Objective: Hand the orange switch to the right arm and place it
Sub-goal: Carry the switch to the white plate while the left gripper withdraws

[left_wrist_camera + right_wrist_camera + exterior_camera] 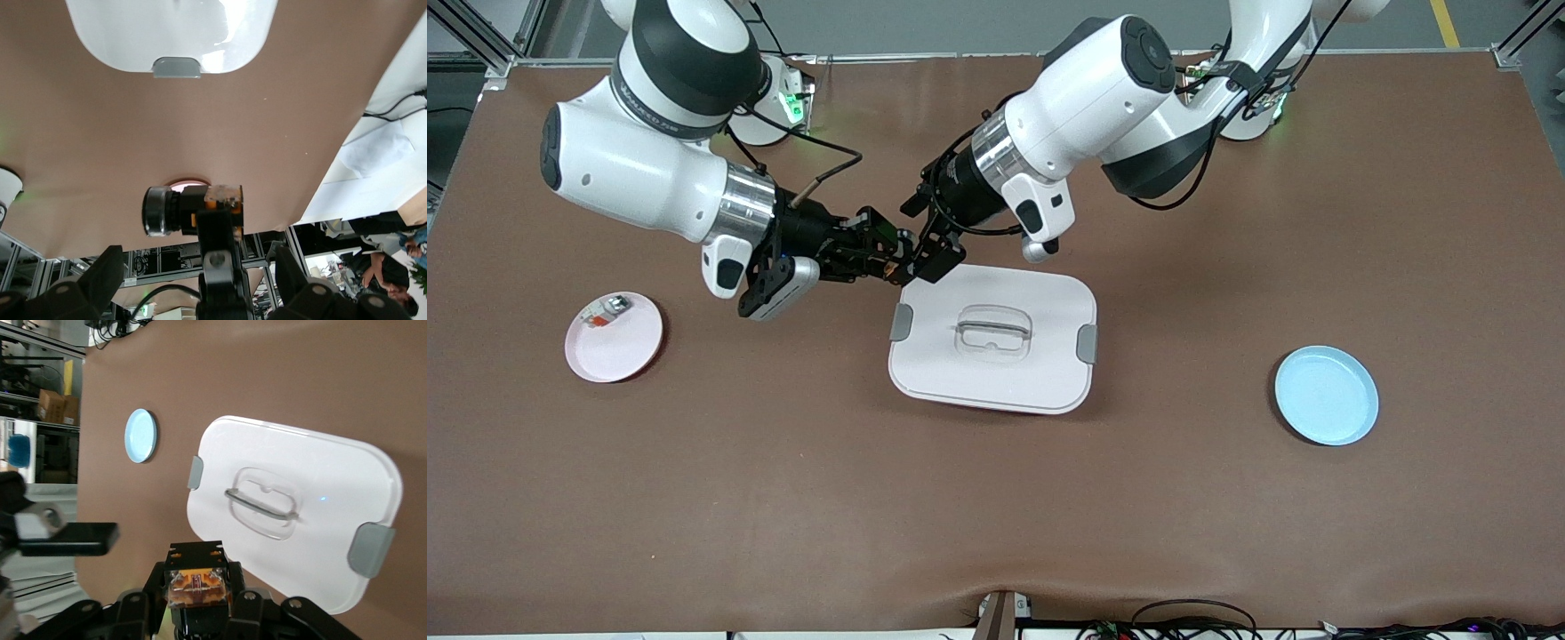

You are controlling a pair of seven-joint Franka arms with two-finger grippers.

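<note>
Switch: the tiny black block with an orange middle and a silvery end, the orange switch (197,583), is up in the air, pinched by the right gripper (885,260).
Right gripper: fingers closed on the orange switch, over the brown table (783,498) just beside a corner of the white box lid with grey clips (996,378).
Left gripper: the left gripper (927,258) is beside the switch, fingers spread wide, not touching it.
Plates: round pink plate (627,351) toward the right arm's end; round blue plate (1327,396) toward the left arm's end.

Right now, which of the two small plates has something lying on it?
The pink plate, toward the right arm's end of the table: a small clear-silver part with a red-orange piece lies on it. The blue plate holds nothing.
</note>
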